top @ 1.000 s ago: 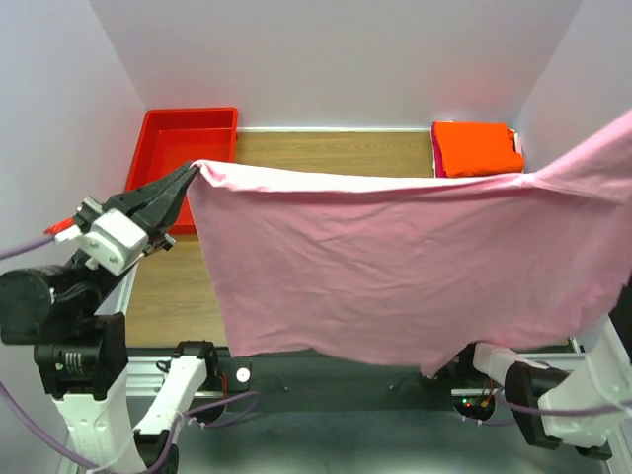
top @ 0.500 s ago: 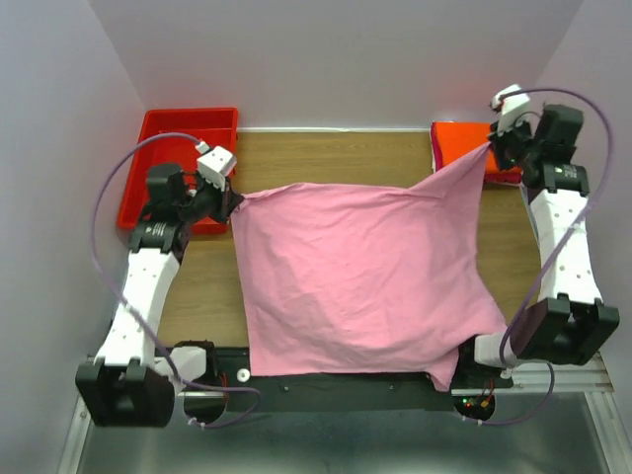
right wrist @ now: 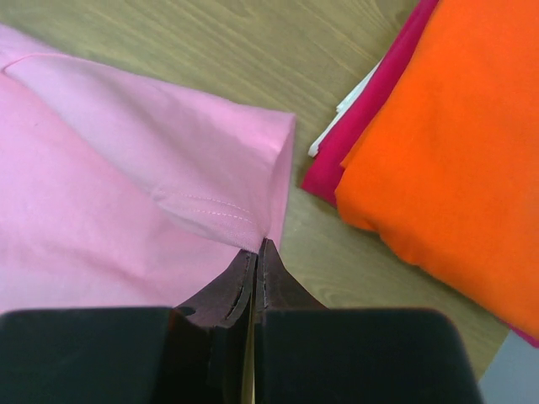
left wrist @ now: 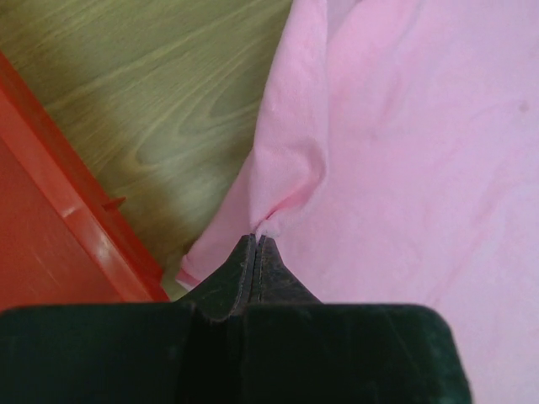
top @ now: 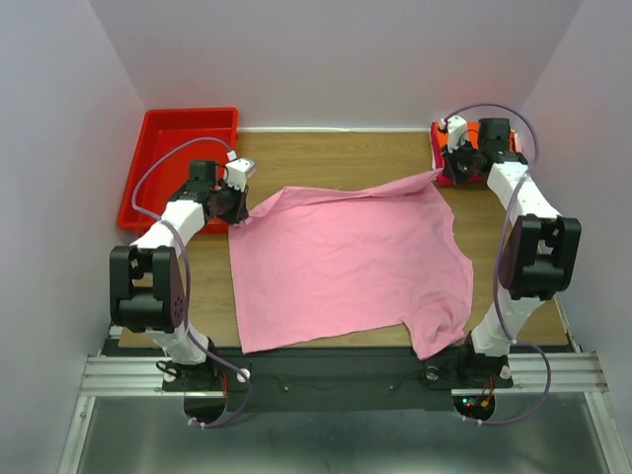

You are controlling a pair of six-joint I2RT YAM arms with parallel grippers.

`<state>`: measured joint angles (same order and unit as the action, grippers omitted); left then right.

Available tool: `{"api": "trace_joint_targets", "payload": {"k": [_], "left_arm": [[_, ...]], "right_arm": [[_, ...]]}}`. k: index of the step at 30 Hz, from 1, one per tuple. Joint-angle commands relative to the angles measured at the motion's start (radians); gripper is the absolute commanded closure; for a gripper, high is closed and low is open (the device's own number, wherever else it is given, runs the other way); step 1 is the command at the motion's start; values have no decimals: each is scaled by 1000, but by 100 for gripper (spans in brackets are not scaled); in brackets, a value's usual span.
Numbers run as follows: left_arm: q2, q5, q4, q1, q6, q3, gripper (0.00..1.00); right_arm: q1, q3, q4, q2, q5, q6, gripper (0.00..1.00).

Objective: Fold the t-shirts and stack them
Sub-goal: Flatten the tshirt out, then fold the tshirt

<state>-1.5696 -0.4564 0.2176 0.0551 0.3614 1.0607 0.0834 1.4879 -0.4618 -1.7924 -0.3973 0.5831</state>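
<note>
The light pink t-shirt point(top: 346, 262) lies spread mid-frame, both jaws clamped on its upper corners, flattening it for folding.

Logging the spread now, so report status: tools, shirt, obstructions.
Left tool and right tool shut on pink shirt, spread on table. Folded orange shirt beside right corner.

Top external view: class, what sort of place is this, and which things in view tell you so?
Probably a robot test cell or lab bench, not a home: plain white walls box in a small wooden table, two arms are bolted to a metal rail, and a red tray stands on the table.
</note>
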Motion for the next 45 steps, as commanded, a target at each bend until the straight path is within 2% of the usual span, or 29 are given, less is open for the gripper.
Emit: {"api": "trace_joint_targets", "payload": {"k": [1, 8, 20, 26, 33, 40, 45], "left_arm": [[-42, 27, -53, 2, -13, 111, 100], [-99, 28, -50, 2, -9, 177, 100], [-18, 27, -35, 0, 100, 150, 100], [72, 15, -37, 0, 275, 59, 100], [166, -64, 11, -1, 546, -22, 100], [223, -96, 132, -8, 790, -79, 100], [284, -122, 226, -11, 987, -172, 100]], "right_arm": [[-19, 129, 78, -39, 20, -5, 99], [-27, 215, 75, -93, 14, -37, 100], [-27, 172, 72, -21, 70, -9, 99], [-25, 65, 32, 120, 100, 52, 99], [-24, -58, -73, 258, 143, 115, 99], [-24, -208, -221, 404, 161, 210, 99], [-24, -333, -248, 461, 170, 239, 99]]}}
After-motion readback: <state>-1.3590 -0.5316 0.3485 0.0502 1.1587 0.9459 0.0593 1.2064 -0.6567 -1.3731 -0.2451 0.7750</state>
